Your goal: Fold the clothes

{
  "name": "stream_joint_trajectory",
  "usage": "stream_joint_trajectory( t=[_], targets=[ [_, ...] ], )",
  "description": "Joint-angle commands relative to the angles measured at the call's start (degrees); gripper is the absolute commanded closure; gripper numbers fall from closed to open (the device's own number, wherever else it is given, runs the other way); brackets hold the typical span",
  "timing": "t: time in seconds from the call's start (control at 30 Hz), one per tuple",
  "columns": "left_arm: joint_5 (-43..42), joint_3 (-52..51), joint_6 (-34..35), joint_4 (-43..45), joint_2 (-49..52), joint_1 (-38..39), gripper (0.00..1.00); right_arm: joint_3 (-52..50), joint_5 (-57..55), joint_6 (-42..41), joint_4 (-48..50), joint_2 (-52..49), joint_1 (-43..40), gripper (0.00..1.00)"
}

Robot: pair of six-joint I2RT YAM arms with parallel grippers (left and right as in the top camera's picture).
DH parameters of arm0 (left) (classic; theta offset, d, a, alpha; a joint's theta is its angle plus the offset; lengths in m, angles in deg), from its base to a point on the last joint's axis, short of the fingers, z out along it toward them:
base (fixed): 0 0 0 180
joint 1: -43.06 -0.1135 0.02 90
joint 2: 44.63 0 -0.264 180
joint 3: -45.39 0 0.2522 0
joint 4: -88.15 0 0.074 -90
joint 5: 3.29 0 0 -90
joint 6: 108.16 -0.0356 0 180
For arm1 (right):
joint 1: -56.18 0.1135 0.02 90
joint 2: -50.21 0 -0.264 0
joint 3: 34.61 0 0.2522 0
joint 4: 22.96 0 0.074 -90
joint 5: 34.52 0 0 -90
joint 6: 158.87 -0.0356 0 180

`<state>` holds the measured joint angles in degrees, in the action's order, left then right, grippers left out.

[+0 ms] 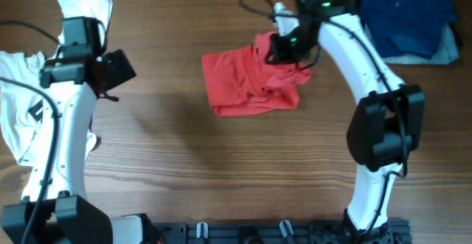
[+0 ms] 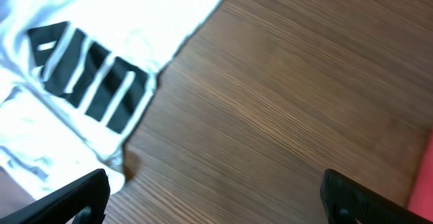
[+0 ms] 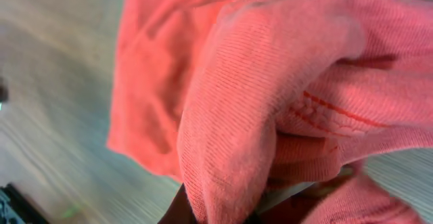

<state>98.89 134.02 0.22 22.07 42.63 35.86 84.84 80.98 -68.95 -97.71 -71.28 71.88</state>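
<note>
As seen from overhead, red T-shirt [image 1: 247, 82] bunched into a loose, rumpled heap at upper centre of the frame, lying flat on the wooden table [image 1: 221, 170] along the lower left part and raised at the upper right corner. Right gripper [image 1: 286, 49] at that raised corner, clamped tight on a fold of the red cloth. In the right wrist view, red knit filling the centre and right of the frame, with dark fingertips [image 3: 177, 214] barely showing at the lower edge, apparently buried in the fold. Left gripper [image 1: 119, 71] at upper left of the overhead frame, well apart from the red T-shirt and holding nothing. In the left wrist view, fingers [image 2: 67, 197] spread wide at the two lower corners, with bare wood between. White T-shirt [image 2: 88, 75] with black print at upper left of that view, spread on the table; sliver of red at the right edge. Dark blue folded garment [image 1: 404, 12] at upper right of the overhead frame, stacked on light blue garment [image 1: 448, 51], both near the right arm but apart from the gripper.
</note>
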Motion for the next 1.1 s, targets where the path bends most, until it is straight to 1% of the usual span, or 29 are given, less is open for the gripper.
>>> stream_joint_trajectory(
  t=[0.0,0.27,0.53,0.57,0.63,0.7,0.83,0.93,1.07],
  targets=[
    [-1.31,0.20,-0.11,0.13,-0.13,-2.14,0.00,1.36,0.17,-1.73,1.27,1.73,3.30,0.96],
    [-2.75,-1.55,-0.11,0.13,-0.11,-2.34,0.00,3.65,-0.61,-3.13,1.88,1.73,7.85,0.96],
    [-3.74,-1.77,-0.09,0.15,-0.11,-2.34,0.00,4.35,-1.38,-4.22,5.18,1.70,10.78,0.96],
    [-3.82,-1.77,-0.09,0.17,-0.11,-2.34,0.00,4.35,-1.31,-4.22,5.97,1.70,11.43,0.93],
    [-3.80,-1.77,-0.09,0.15,-0.11,-2.34,0.00,4.35,-1.29,-4.22,6.91,1.70,12.66,0.75],
    [-3.80,-1.77,-0.09,0.15,-0.11,-2.34,0.00,4.35,-1.29,-3.56,7.41,1.70,14.82,0.63],
    [-3.80,-1.77,-0.09,0.17,-0.11,-2.34,0.00,4.35,-1.36,0.66,7.26,1.70,17.25,0.60],
    [-3.80,-1.77,-0.09,0.11,-0.11,-2.34,0.00,4.35,-1.36,0.46,7.10,1.73,17.18,0.59],
    [-3.82,-1.77,-0.09,0.13,-0.11,-2.34,0.00,4.35,-2.38,-0.11,5.79,2.01,15.30,0.55]
  ],
)
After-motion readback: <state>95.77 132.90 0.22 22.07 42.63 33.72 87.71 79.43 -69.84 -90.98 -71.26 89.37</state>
